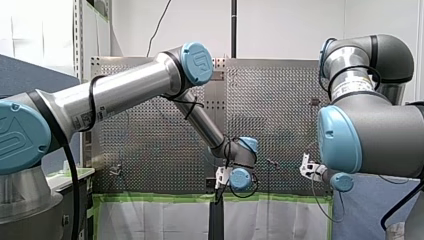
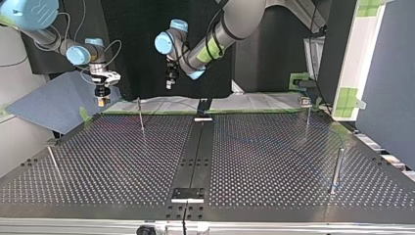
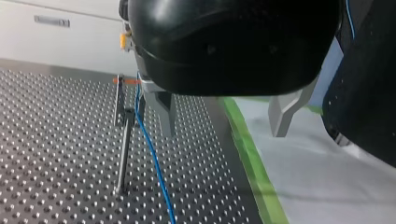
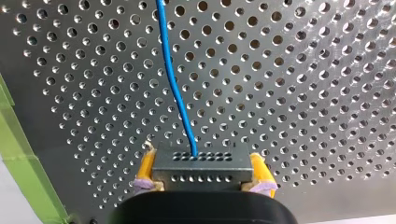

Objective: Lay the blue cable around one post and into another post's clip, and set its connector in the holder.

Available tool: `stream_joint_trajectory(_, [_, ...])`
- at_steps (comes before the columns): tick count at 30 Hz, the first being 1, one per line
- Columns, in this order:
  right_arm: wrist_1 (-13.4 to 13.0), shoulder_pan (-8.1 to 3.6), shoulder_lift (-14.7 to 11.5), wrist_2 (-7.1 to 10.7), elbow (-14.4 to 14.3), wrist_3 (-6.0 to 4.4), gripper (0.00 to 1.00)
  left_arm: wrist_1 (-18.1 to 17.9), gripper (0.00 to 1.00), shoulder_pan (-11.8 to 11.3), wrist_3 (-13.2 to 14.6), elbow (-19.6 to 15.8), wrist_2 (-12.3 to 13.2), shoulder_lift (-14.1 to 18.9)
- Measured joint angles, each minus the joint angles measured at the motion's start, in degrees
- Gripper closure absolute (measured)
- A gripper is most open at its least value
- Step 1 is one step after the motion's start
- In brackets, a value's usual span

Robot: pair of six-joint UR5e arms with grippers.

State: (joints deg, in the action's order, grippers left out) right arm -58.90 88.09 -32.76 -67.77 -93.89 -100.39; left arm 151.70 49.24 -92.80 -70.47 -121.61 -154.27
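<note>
In the right wrist view my right gripper (image 4: 203, 179) is shut on a grey connector block (image 4: 201, 161), squeezed between its yellow pads (image 4: 146, 169). The blue cable (image 4: 173, 84) leaves the block's face and runs ahead over the perforated table. The top view has that gripper (image 2: 101, 99) hanging above the table's far left corner. My left gripper (image 3: 224, 133) stands open, with nothing between its metal fingers (image 3: 164, 114). Beside it the blue cable (image 3: 152, 154) drops to the plate next to a thin post (image 3: 123, 140) with a clip. In the top view my left gripper (image 2: 170, 83) hovers above the far edge.
Thin posts (image 2: 141, 117) (image 2: 53, 164) stand at the top view's left, a thicker post (image 2: 336, 170) and a clip post (image 2: 307, 111) at its right. A black strip (image 2: 195, 152) runs down the middle. Green tape (image 3: 252, 163) edges the plate.
</note>
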Motion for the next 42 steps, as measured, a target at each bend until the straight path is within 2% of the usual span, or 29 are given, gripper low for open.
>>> stream_joint_trajectory(11, [-0.02,0.01,0.00,0.00,-0.02,0.00,1.00,-0.73,0.00,0.31,0.07,0.00,-5.04,1.20])
stream_joint_trajectory(22, [0.00,0.01,0.07,0.00,-0.03,0.00,1.00,-2.22,0.00,1.44,0.05,0.00,-1.40,2.83])
stream_joint_trajectory(42, [0.00,0.09,0.09,0.00,-0.03,0.01,1.00,-2.10,0.00,1.61,-0.10,-0.01,-1.21,2.85])
